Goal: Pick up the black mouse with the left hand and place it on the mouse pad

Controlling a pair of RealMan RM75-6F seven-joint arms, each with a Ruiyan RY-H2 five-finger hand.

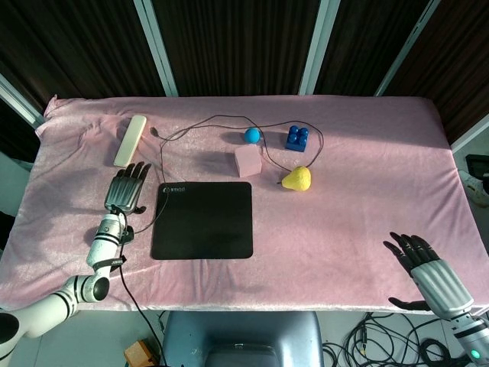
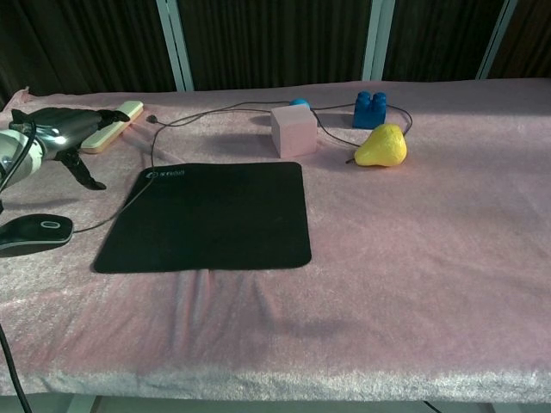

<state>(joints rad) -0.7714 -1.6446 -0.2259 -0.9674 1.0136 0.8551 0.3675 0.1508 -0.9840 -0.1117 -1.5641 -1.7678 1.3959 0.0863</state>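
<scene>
Black mouse [image 2: 36,233] is lying below the wrist of the left hand [image 2: 65,138], whose fingers [image 1: 131,177] are spread and empty; lowering squarely over it is advised.

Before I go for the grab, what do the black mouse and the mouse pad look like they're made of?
Black mouse: likely hard plastic, smooth and slightly glossy, with a pale highlight along its top. Mouse pad: looks like matte fabric over a soft base, flat black with no glare and rounded corners. Both are guesses from appearance.
</scene>
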